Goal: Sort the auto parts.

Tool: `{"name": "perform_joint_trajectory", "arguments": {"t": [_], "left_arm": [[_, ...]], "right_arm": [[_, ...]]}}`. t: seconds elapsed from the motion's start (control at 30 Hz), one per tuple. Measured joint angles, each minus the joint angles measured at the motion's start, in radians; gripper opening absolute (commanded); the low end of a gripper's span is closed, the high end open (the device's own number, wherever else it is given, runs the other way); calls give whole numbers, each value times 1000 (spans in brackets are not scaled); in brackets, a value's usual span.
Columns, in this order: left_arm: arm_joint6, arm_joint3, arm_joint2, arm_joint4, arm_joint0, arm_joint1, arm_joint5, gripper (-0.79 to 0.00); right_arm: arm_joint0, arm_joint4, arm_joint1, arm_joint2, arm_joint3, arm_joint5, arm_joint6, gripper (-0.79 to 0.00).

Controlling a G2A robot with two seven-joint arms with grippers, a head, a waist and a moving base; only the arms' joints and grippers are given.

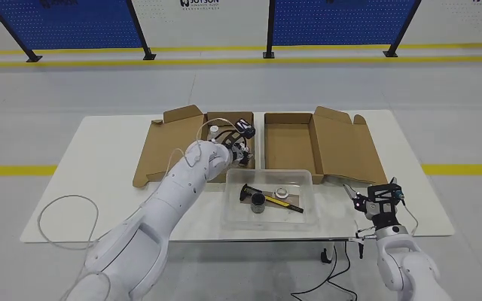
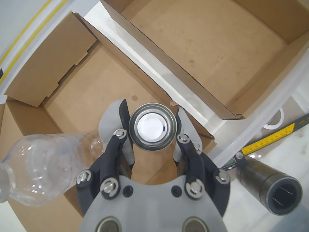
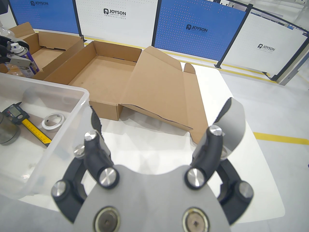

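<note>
My left gripper point(image 2: 150, 111) is shut on an upright spray can point(image 2: 152, 126), seen from above as a metal rim with a white cap, held over the left cardboard box point(image 2: 91, 78). The same can point(image 3: 20, 55) shows a purple label in the right wrist view. In the top view this gripper point(image 1: 241, 154) sits at the left box's near right corner. A clear bin point(image 1: 301, 177) holds a dark metal cylinder point(image 1: 258, 202), a yellow-and-black caliper point(image 1: 282, 202) and a white ring point(image 1: 279, 192). My right gripper point(image 3: 161, 108) stands open and empty above the table, right of the bin.
A clear plastic bottle point(image 2: 48, 165) stands in the left box beside the can. The right cardboard box point(image 1: 290, 147) has a bare floor, with its lid flap point(image 1: 343, 147) folded out to the right. Bare table point(image 1: 422, 188) lies around the right gripper point(image 1: 374, 202).
</note>
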Motion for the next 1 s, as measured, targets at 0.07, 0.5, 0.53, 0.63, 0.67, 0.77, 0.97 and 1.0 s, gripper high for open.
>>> {"name": "perform_joint_trajectory", "arguments": {"t": [0.07,0.5,0.53,0.63,0.67,0.77,0.97,1.0], "left_arm": [[1,8,1,2,-4,-3,-3,-465],[15,79,-2,0,-16,-22,-23,-117],[15,83,-2,0,-16,-24,-24,-68],[24,91,-2,2,-19,-27,-25,-49],[29,93,-2,4,-19,-28,-25,-34],[41,93,-2,14,-24,-30,-24,0],[70,60,-5,32,-36,-32,-13,0],[79,48,-8,35,-37,-31,-11,0]], "right_arm": [[0,0,0,0,0,0,0,0],[0,0,0,0,0,0,0,0],[0,0,0,0,0,0,0,0],[0,0,0,0,0,0,0,0],[0,0,0,0,0,0,0,0],[0,0,0,0,0,0,0,0],[0,0,0,0,0,0,0,0],[0,0,0,0,0,0,0,0]]}}
